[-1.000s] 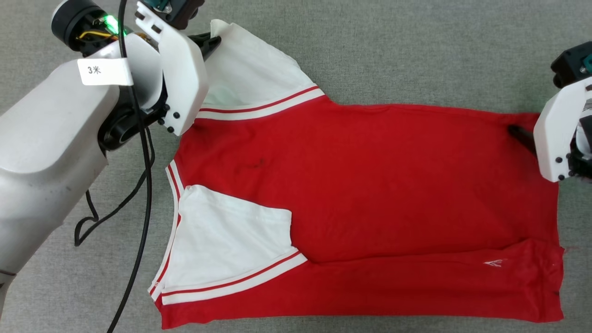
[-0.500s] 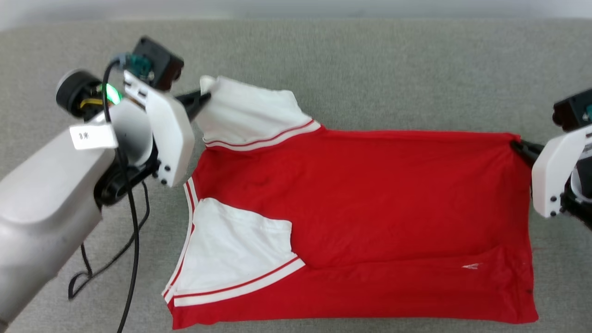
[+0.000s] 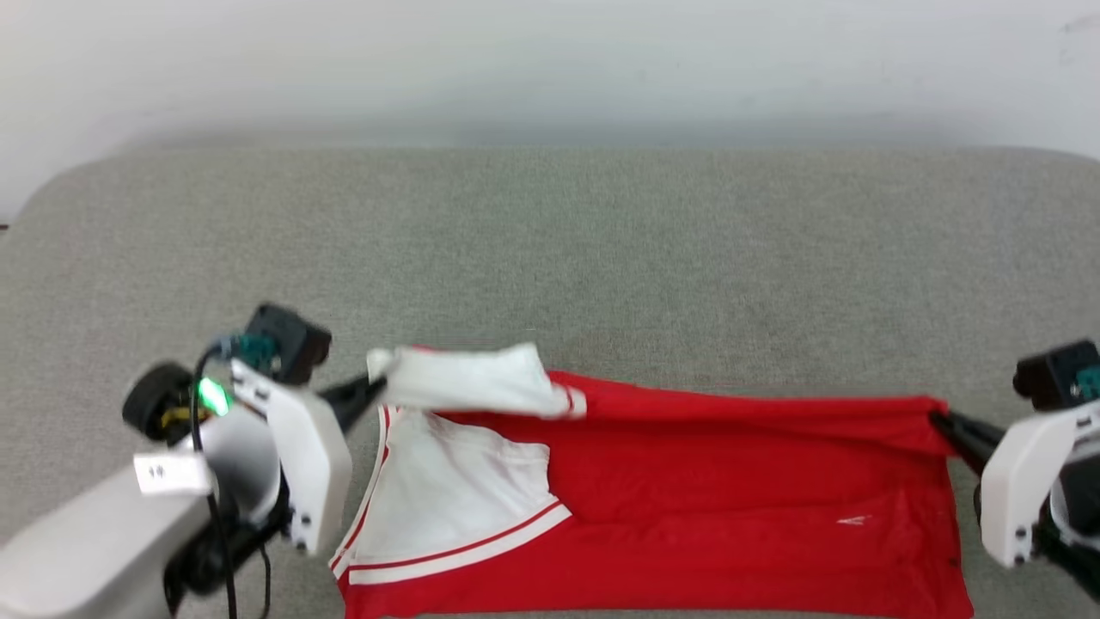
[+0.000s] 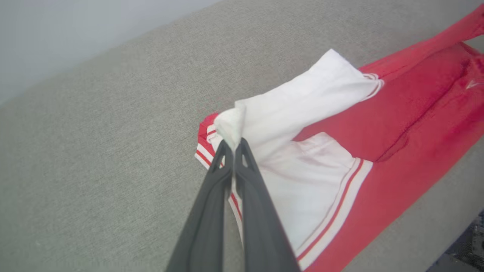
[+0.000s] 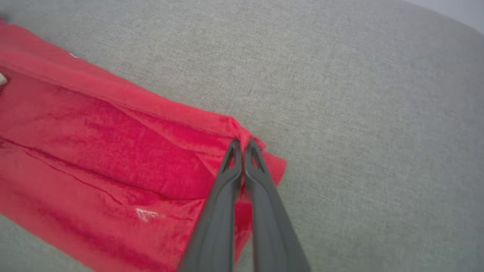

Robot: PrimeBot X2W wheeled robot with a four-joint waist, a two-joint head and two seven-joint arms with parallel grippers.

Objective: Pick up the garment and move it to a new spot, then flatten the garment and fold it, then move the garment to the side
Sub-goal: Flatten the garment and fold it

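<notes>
The garment (image 3: 705, 499) lies across the near part of the grey fabric surface (image 3: 550, 249), its near edge at the bottom of the head view. At near left its white near sleeve (image 3: 447, 499) rests flat on the red body, striped trim showing. Toward near right a small white mark (image 3: 852, 520) sits on a folded-over red band. Just beyond, the left gripper (image 4: 234, 142) has its two dark fingers pinched together on a corner of the far sleeve (image 3: 468, 387), holding it up over the near sleeve. On the right, the right gripper (image 5: 244, 141) is clamped on the garment's far right corner, and the red far edge stretches between the two grips. Farther off, the grey surface runs to a pale wall (image 3: 550, 69).
</notes>
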